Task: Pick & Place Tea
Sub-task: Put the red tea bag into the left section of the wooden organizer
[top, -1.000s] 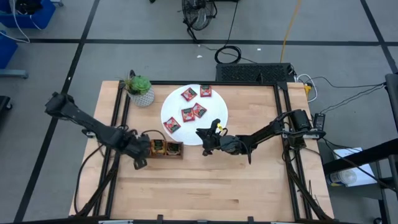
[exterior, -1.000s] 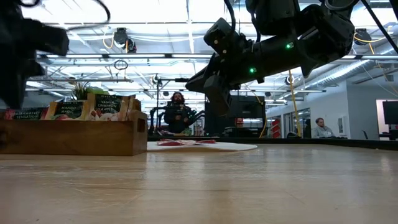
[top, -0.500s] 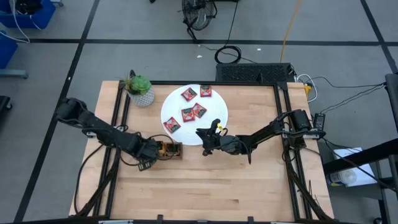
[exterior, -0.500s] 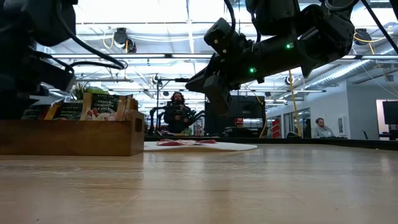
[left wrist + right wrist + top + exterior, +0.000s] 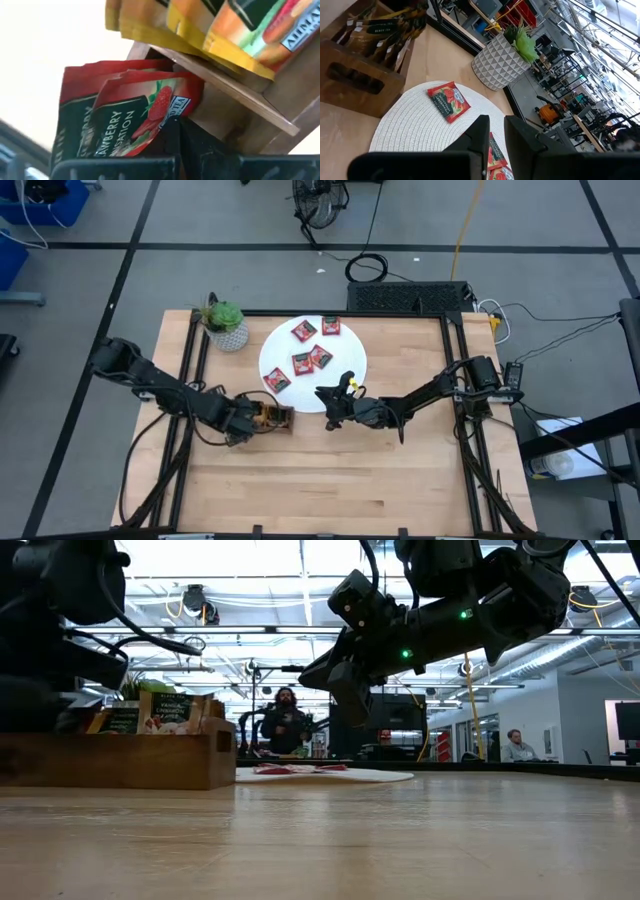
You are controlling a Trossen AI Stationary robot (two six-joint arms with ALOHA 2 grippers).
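A pale wooden bench (image 5: 330, 470) holds a round white woven mat (image 5: 345, 350) with five flat red tea sachets (image 5: 304, 331). The left gripper (image 5: 243, 430), fingers shut, reaches into the brown wooden tray (image 5: 130, 762), beside red strawberry sachets (image 5: 130, 115). The right gripper (image 5: 328, 402) hovers over the mat's edge, fingers nearly closed, empty. A potted plant (image 5: 226, 324) in a faceted white pot stands near.

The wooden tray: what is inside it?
The wooden tray holds upright tea sachets, red beside orange-yellow ones. The left hand covers its left end.
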